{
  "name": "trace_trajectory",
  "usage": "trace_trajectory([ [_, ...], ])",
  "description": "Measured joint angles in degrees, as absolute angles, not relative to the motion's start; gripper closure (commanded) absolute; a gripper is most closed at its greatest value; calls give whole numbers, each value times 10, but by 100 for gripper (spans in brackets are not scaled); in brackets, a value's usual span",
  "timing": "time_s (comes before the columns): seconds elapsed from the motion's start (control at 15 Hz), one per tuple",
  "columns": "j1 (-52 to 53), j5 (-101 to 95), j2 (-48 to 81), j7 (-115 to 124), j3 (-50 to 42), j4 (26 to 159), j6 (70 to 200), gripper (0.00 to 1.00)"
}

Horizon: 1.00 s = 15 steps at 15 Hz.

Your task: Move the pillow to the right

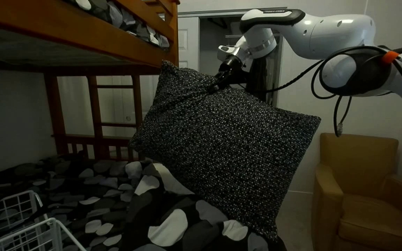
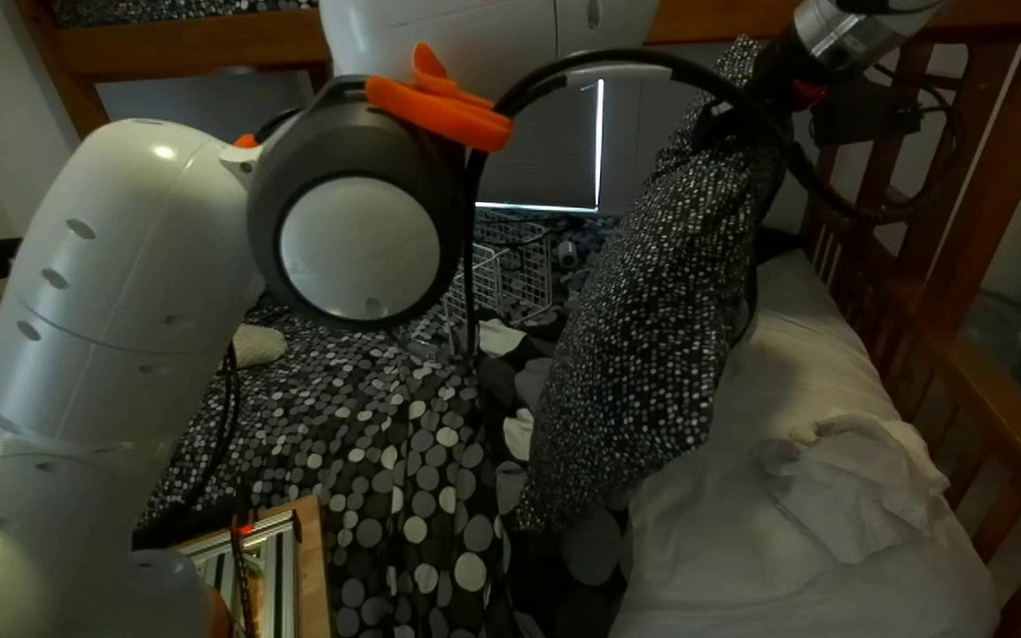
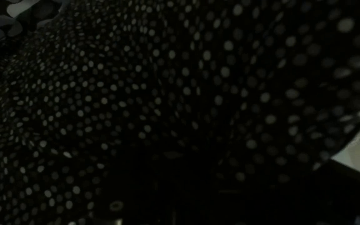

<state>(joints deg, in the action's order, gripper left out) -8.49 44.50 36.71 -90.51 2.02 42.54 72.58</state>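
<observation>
Note arm (image 1: 340,35) carried high in an exterior view, extended from frame right, about level, then bent down through the wrist toward frame left
Angled obliquely downward at the tip, with gripper (image 1: 215,87) meeting the upper edge of pillow (image 1: 236,150)
Clenched on pillow fabric there, judging by creases fanning out from gripper
In wrist view, filled almost edge to edge with dotted fabric; too dark low down to make out gripper

Find pillow below gripper, tilted, pinched nearer its upper corner at frame left than the corner at frame right
In both exterior views, propped steeply over bedding (image 1: 168,228); cannot tell whether bearing weight there

At frame left, note bunk (image 1: 134,47) just beside that upper corner in view, with ladder (image 1: 96,111) behind; cannot judge the gap
Lower at frame left, see basket (image 1: 52,221) on bedding, apart from pillow
Toward frame right, see floor (image 1: 292,216) beyond the bedding's edge, then armchair (image 1: 358,157), with its back showing under the pillow's far corner
In an exterior view, see sheet (image 2: 741,549) alongside pillow, stretching as far as rail (image 2: 1007,403), with crumpled cloth (image 2: 865,487) lying on it
</observation>
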Motion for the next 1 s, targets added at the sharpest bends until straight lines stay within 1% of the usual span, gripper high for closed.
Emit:
trace_trajectory([
  [0.2, -69, 378, 387, -911, 38, 350, 721, 100],
  [0.4, -64, 371, 402, -921, 39, 303, 758, 100],
  [0.6, -68, 367, 410, -926, 33, 284, 806, 100],
  [0.8, -77, 339, 446, -916, 53, 255, 832, 100],
  [1.0, -77, 301, 475, -909, 73, 259, 849, 100],
])
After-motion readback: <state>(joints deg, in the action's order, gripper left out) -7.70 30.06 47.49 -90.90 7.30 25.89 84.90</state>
